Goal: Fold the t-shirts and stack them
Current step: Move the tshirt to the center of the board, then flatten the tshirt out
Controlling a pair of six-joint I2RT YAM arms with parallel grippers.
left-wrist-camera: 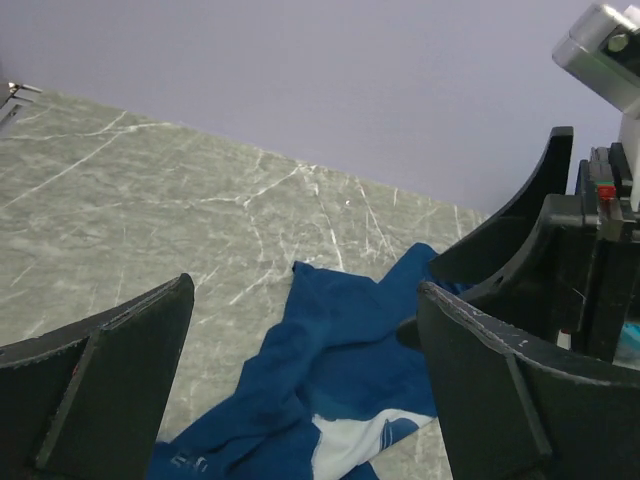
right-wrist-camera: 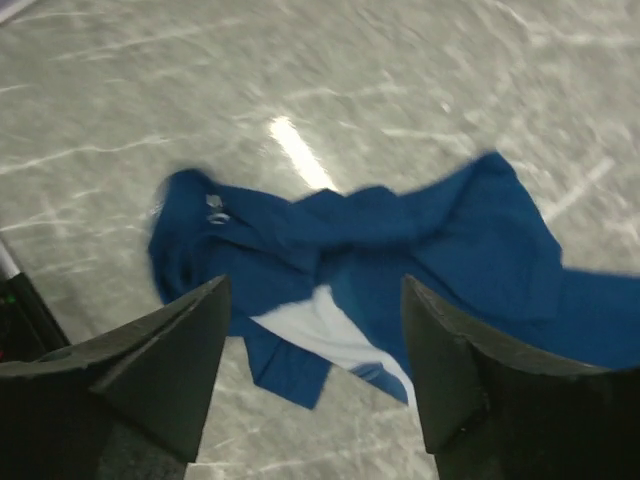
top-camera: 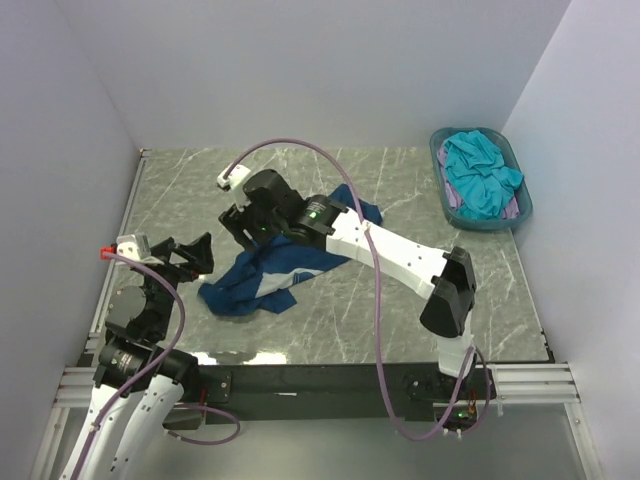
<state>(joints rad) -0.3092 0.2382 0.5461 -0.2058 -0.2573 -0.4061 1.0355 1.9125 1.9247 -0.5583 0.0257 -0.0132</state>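
Your right gripper has its jaws spread with nothing between them, and it hangs high above the crumpled navy t-shirt, whose white print faces up. Your left gripper is also spread wide and empty, near that shirt's left edge. The shirt lies mid-table. A turquoise t-shirt is bunched in the teal basket at the far right corner.

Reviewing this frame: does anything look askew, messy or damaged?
The navy t-shirt lies crumpled in a twisted heap on the table, its white print half buried in folds. The turquoise t-shirt and a lilac one sit bunched in the basket at the far right corner. Nothing looks spilled or damaged.
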